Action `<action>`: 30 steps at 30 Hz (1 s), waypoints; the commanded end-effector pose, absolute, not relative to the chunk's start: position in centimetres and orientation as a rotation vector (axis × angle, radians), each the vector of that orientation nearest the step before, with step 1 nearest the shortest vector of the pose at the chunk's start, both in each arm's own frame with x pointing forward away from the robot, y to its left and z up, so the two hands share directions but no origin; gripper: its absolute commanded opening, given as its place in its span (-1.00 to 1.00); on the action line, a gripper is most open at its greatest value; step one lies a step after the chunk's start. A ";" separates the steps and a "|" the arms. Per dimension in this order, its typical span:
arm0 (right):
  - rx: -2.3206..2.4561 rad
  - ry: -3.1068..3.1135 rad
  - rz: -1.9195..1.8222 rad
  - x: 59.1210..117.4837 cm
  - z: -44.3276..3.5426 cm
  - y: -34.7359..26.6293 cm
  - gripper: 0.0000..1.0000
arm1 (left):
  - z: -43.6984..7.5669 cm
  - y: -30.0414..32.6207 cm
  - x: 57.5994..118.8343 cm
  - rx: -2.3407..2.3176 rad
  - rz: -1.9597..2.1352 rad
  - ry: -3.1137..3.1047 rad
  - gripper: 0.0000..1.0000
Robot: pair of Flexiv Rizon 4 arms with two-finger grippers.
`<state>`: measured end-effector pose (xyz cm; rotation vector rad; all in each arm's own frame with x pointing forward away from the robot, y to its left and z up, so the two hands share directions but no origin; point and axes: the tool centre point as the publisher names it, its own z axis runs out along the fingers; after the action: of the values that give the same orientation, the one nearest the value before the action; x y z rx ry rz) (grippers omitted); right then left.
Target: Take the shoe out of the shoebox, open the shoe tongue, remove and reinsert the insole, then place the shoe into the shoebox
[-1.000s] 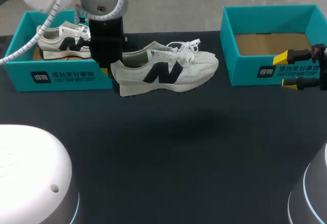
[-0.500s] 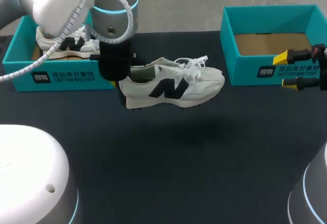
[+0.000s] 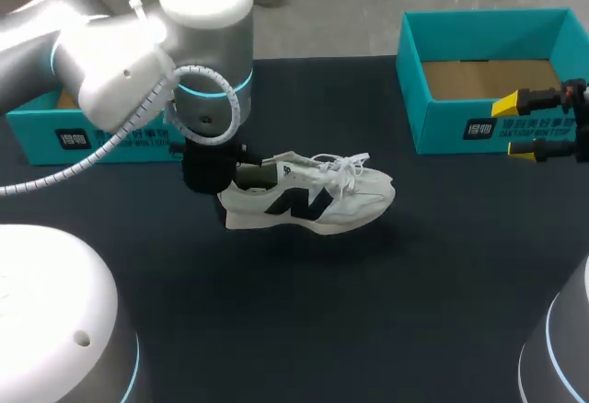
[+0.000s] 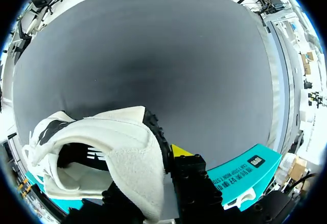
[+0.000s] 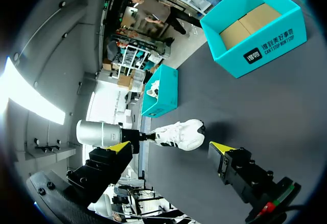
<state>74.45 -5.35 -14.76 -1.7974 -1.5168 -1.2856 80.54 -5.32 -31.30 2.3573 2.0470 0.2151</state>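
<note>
Shoe (image 3: 308, 202) now nearer, clear of left shoebox (image 3: 55, 136).

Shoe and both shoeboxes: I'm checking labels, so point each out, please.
shoe (image 3: 313, 202): head view, on its side panel.
right shoebox (image 3: 442, 122): head view, on its front wall.
left shoebox (image 3: 37, 141): head view, on its front wall.

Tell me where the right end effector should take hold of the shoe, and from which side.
Probably the toe of the shoe, from the robot's right: it sits sole down with the toe pointing toward the open right end effector, and the left end effector holds the heel.
</note>
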 end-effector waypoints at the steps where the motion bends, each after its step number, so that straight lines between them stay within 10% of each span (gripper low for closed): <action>1: -1.802 -1.517 -1.282 74.4 -14.7 -5.3 1.00 | -34.2 -5.7 81.3 2.359 0.213 2.050 -1.00; 27: -1.802 -1.517 -1.282 74.4 -14.7 -5.3 1.00 | -40.0 -6.6 82.6 2.411 0.141 2.091 -1.00; 30: -1.802 -1.517 -1.282 74.4 -14.7 -5.3 1.00 | -40.2 -6.7 82.3 2.422 0.134 2.094 -0.44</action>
<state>74.45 -5.35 -14.76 -1.7974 -1.5168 -1.2856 82.34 -6.54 -39.94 2.4167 2.0954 0.1338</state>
